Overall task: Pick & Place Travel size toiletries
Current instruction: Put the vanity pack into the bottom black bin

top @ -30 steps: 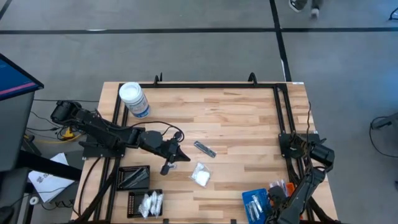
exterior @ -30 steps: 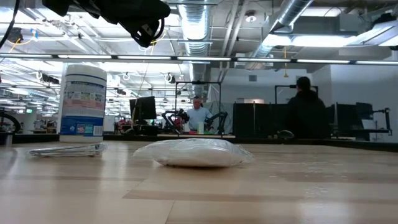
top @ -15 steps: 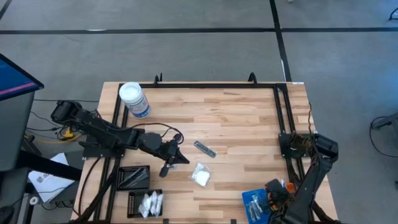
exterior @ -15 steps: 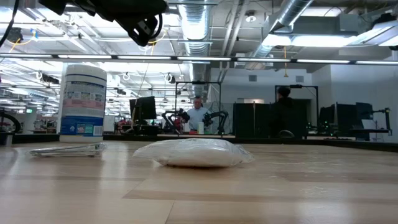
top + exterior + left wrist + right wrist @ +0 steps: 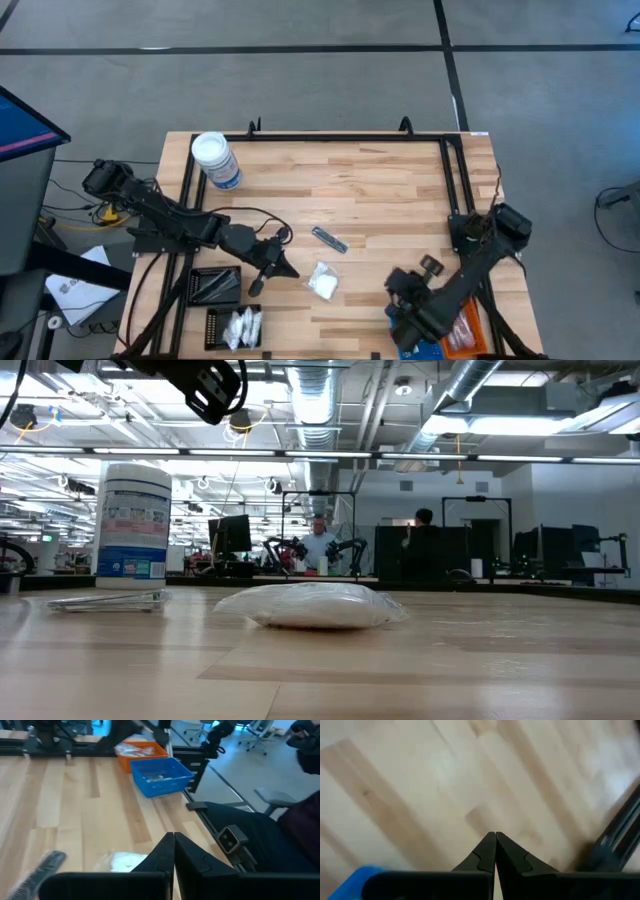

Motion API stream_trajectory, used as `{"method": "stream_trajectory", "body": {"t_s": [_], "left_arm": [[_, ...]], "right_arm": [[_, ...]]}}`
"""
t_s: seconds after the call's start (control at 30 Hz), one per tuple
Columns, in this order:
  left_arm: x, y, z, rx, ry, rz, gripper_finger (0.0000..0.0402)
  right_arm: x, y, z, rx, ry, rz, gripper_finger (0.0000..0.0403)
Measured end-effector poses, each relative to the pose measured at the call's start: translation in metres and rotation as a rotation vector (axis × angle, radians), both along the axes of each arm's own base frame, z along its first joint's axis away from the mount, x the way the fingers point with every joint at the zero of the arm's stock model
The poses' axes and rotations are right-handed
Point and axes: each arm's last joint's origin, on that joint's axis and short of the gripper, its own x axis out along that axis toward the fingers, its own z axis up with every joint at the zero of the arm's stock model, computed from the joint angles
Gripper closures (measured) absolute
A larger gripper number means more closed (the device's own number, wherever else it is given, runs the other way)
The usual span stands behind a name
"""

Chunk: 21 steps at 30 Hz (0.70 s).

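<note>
item: white crinkly plastic sachet [image 5: 322,281], lying flat on the bare pale wooden table [image 5: 380,190], about mid-width and toward the near edge. taken as landmark for all entries below.

item: slim dark grey stick [image 5: 329,240], just beyond the sachet, flat on the wood, apart from it.

item: black tray of dark sticks [image 5: 214,285] and black tray of white sachets [image 5: 234,327], well to the sachet's left.

item: blue tray [image 5: 160,776] and orange tray [image 5: 464,331], to the sachet's right, partly under the right arm.

item: round white-lidded jar [image 5: 214,160], far beyond and left of the sachet; not part of my job.

left gripper [image 5: 277,268]: hangs just left of the sachet, above the table, fingers pressed together, holding nothing.

right gripper [image 5: 398,292]: right of the sachet, over bare wood beside the blue tray, fingers closed tip to tip, empty.

handling note, my judgement: sachet looks light, soft and puffy, film likely slippery; i would open wide and pinch across its middle, since a crimped edge may slide out. stick looks stiff and thin; grip across its narrow width near the centre.
</note>
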Motion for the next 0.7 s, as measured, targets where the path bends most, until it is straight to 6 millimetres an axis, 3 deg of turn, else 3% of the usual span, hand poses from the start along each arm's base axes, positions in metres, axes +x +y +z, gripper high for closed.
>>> {"method": "stream_trajectory", "body": {"t_s": [0.37, 0.7], "left_arm": [[-0.01, -0.017, -0.004, -0.015, 0.056, 0.068, 0.0401], [-0.022, -0.036, -0.008, -0.028, 0.09, 0.11, 0.0401]], "right_arm": [[0.046, -0.034, 0.0, -0.171, -0.013, 0.286, 0.0402], [0.086, -0.036, 0.0, -0.183, -0.088, 0.59, 0.0403]]}}
